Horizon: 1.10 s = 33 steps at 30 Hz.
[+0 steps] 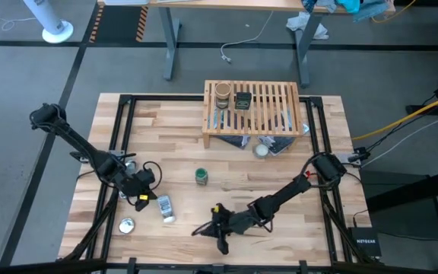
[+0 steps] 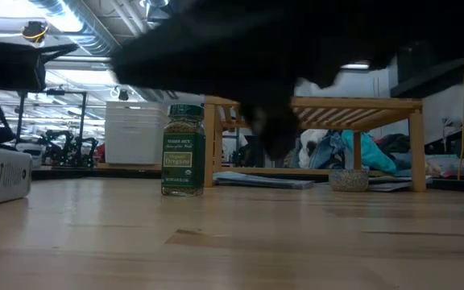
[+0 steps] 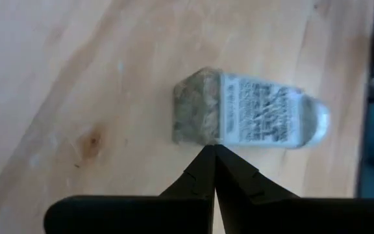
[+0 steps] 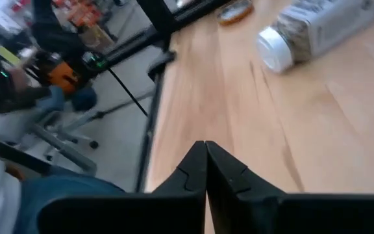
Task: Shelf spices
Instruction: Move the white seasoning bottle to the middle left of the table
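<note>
Spices sit split: on the shelf (image 1: 253,106) stand the tan-brown jar (image 1: 222,95) and dark tin (image 1: 242,100), well beyond both sets of jaws. The green-lidded jar (image 1: 201,176) stands upright on the tabletop (image 1: 280,171) between shelf and right gripper (image 1: 217,208), whose jaws are clenched empty. The white-capped jar (image 3: 249,116) lies on its side, seemingly just ahead of the left gripper (image 3: 211,151), also clenched empty.
</note>
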{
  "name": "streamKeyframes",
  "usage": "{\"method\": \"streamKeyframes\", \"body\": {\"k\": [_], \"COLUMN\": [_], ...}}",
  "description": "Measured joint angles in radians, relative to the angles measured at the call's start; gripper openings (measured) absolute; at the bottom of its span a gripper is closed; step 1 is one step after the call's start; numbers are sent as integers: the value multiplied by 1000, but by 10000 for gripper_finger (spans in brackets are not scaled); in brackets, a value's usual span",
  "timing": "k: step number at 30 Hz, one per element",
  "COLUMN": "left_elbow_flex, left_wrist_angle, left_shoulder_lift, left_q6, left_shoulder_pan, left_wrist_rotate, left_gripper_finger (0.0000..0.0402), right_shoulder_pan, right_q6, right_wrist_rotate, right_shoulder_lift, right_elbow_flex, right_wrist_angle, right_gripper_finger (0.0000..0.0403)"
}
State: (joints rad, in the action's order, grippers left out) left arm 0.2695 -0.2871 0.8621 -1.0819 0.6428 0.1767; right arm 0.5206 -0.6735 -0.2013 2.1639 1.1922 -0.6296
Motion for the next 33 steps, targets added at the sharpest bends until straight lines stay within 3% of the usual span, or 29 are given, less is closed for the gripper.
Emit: {"method": "streamKeyframes", "body": {"k": [9, 14, 23, 33], "left_elbow_flex": [0, 0, 0, 0], "left_wrist_angle": [-17, -15, 40, 123], "left_shoulder_lift": [122, 162, 170, 170], "left_q6": [73, 104, 145, 169], "left_shoulder_pan": [-1, -1, -1, -1], "left_wrist_rotate": [142, 232, 239, 224], "left_gripper_finger": [0, 0, 0, 0], "right_shoulder_pan": [-25, -52, -98, -124], "right_q6": [54, 50, 23, -53], "right_wrist_rotate": [59, 62, 92, 86], "right_shoulder_lift": [92, 149, 244, 246], "right_elbow_flex": [175, 295, 475, 491], "right_wrist_angle": [20, 178, 276, 345], "right_gripper_finger": [2, 2, 1, 1]}}
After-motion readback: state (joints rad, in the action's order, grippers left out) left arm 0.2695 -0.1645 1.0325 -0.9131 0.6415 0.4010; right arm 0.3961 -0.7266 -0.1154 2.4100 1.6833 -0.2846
